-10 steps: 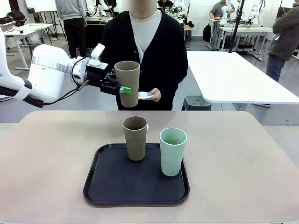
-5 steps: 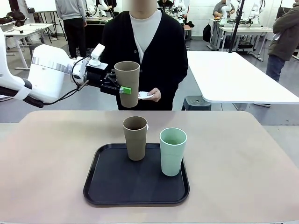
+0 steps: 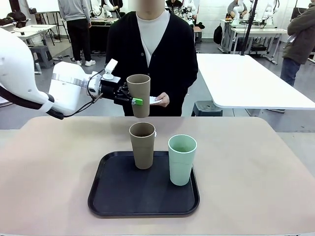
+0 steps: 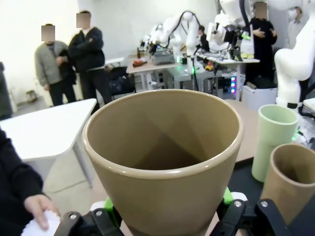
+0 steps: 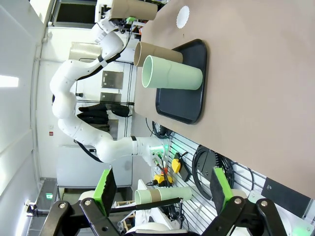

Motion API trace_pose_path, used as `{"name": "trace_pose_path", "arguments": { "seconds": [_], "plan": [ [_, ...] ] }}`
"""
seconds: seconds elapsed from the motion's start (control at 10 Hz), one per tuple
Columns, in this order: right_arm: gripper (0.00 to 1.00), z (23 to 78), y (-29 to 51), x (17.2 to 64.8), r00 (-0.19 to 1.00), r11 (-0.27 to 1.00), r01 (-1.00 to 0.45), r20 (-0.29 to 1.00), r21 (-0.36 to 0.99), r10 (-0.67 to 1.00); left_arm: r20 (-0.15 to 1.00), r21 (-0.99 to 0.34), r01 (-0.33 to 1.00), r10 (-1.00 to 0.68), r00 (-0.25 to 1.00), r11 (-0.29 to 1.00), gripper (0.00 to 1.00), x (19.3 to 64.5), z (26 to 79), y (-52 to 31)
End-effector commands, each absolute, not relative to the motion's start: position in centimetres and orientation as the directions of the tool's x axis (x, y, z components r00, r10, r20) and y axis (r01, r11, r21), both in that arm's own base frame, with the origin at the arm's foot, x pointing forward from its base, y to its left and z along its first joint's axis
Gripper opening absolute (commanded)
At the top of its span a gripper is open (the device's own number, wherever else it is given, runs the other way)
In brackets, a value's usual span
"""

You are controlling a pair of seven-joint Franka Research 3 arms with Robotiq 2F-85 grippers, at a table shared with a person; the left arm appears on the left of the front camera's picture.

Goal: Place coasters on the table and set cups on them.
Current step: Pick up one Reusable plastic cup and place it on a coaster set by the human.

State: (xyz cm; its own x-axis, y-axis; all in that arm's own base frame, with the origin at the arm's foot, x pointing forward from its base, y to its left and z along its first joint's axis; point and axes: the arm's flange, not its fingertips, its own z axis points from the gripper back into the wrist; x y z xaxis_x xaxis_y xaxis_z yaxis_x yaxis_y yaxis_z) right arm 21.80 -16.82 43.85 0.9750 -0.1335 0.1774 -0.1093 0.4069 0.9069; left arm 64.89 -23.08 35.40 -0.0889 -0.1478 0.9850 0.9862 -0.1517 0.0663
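Observation:
My left gripper [image 3: 138, 102] is shut on a tan cup [image 3: 139, 93] and holds it upright in the air over the far part of the table, in front of the person. In the left wrist view this held cup [image 4: 162, 162] sits between the green pads of the left gripper [image 4: 165, 219]. A second tan cup [image 3: 142, 145] and a mint green cup [image 3: 182, 160] stand on the black tray [image 3: 98, 196]. One coaster [image 5: 183, 16] lies on the table past the tray. The person's hand holds more coasters [image 3: 154, 101]. My right gripper [image 5: 165, 196] is open and holds nothing.
A white rectangular table [image 3: 246, 78] stands behind to the right. The person [image 3: 152, 49] stands at the far edge of the tan tabletop. Bare tabletop lies left and right of the tray.
My left arm has carried the tan cup lower and a little to the right, farther from the camera. The cups on the tray have not moved.

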Motion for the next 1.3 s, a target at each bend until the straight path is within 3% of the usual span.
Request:
{"name": "trace_pose_path", "arguments": {
  "seconds": [0.0,0.6,1.2],
  "plan": [
    [1.0,44.0,-16.9,21.9,0.971,0.388,-0.129,0.196,0.913,-0.138,0.984,0.056,0.985,-0.158,-0.083,-0.166,0.86,66.8,34.4,-24.0],
    [1.0,44.0,-16.9,21.9,0.971,0.388,-0.129,0.196,0.913,-0.138,0.979,-0.01,0.994,-0.205,-0.012,-0.106,0.86,67.3,29.5,-24.9],
    [1.0,44.0,-16.9,21.9,0.971,0.388,-0.129,0.196,0.913,-0.138,0.978,-0.004,0.994,-0.206,-0.019,-0.11,0.86,66.7,28.7,-24.5]
  ]
}}
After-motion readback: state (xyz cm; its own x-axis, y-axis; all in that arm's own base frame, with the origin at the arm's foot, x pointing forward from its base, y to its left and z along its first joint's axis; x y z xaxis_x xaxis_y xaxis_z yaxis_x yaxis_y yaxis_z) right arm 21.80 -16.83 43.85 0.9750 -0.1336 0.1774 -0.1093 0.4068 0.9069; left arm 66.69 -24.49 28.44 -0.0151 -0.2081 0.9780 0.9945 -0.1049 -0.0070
